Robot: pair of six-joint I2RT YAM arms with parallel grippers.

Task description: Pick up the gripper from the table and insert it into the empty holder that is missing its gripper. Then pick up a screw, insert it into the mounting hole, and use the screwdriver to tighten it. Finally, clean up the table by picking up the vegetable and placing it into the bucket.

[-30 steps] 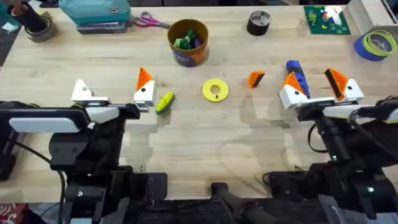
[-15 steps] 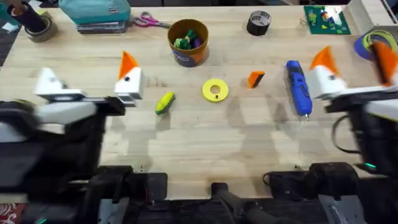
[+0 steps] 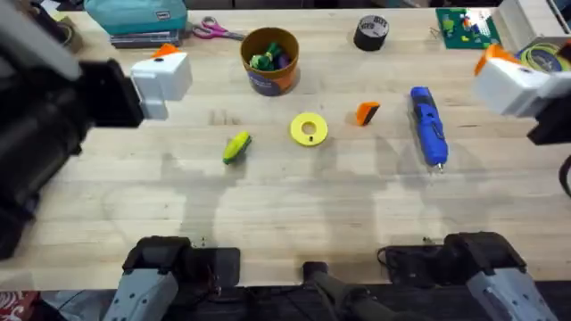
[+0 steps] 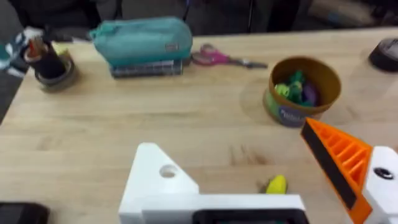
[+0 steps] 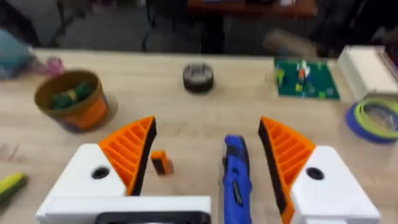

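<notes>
Orange gripper (image 3: 367,113): loose on the bench (image 3: 294,196), at 3 o'clock from the yellow disc (image 3: 309,129).
Holder (image 4: 155,180): bare white mount on left tool (image 4: 261,186), spread wide.
Right tool (image 5: 208,155): wide, nothing held, above screwdriver (image 5: 236,177).
Vegetable (image 3: 235,147): at 7 o'clock from bucket (image 3: 269,60).

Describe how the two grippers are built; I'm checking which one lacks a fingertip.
The left gripper has white angular finger mounts: one carries an orange ribbed wedge pad with a dark edge, the other is a bare holder with a round mounting hole. The right gripper has the same white mounts, each with a round hole, and both bear orange ribbed pads. The arm bodies are black.
</notes>
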